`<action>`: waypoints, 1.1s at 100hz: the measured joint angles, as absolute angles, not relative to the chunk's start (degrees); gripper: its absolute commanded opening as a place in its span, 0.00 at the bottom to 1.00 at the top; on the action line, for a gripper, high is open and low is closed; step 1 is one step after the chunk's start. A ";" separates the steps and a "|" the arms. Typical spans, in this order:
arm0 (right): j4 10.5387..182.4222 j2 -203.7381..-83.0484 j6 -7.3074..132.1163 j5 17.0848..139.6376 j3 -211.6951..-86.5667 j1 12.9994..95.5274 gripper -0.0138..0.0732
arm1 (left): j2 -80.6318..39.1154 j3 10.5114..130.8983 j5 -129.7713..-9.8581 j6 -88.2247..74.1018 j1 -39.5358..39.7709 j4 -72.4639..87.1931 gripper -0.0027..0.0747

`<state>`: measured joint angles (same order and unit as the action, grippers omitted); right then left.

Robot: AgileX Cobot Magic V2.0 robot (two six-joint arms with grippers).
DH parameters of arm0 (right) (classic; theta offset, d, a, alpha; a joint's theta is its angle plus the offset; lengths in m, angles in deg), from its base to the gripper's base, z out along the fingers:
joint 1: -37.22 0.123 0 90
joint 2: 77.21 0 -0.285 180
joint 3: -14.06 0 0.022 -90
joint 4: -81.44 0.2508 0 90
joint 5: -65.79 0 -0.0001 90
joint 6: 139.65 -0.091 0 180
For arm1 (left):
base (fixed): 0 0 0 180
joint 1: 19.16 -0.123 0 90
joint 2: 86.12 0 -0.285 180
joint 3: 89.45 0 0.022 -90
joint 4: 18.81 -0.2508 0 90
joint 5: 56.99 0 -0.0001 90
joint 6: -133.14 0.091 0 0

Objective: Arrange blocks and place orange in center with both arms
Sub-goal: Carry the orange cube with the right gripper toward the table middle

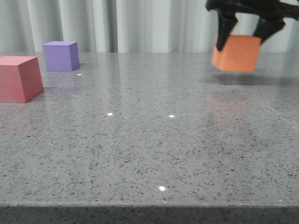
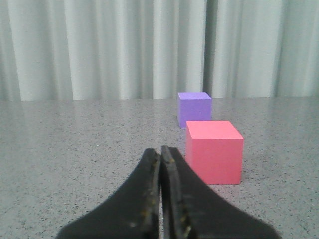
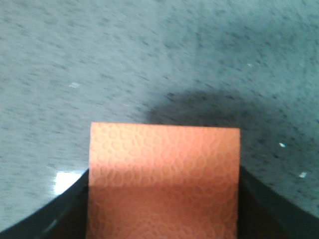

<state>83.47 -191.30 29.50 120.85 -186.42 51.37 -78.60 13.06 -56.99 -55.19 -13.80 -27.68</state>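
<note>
My right gripper [image 1: 244, 41] is shut on the orange cube [image 1: 236, 52] and holds it in the air above the table at the far right; its shadow lies on the table below. In the right wrist view the orange cube [image 3: 164, 179] fills the space between the two fingers. The pink-red cube [image 1: 18, 78] sits at the left edge and the purple cube [image 1: 61, 55] stands behind it. My left gripper [image 2: 160, 154] is shut and empty, low over the table, with the pink-red cube [image 2: 214, 152] just ahead to one side and the purple cube [image 2: 194, 108] beyond it.
The grey speckled table [image 1: 149, 154] stretches from the front edge to a pale curtain [image 1: 140, 23] at the back. Small light spots reflect on its surface.
</note>
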 measured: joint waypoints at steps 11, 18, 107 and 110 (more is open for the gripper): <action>79.84 -191.30 23.27 121.08 -189.59 55.83 0.57 | -78.60 13.06 -56.99 -55.19 -13.80 -27.68 0.01; 76.87 -191.57 18.74 121.65 -191.61 58.89 0.57 | -78.60 13.06 -56.99 -55.19 -13.80 -27.68 0.01; 72.30 -214.10 2.31 128.72 -217.97 73.54 0.58 | -78.60 13.06 -56.99 -55.19 -13.80 -27.68 0.01; 72.31 -214.10 2.17 128.72 -217.97 73.54 0.58 | -78.60 13.06 -56.99 -55.19 -13.80 -27.68 0.01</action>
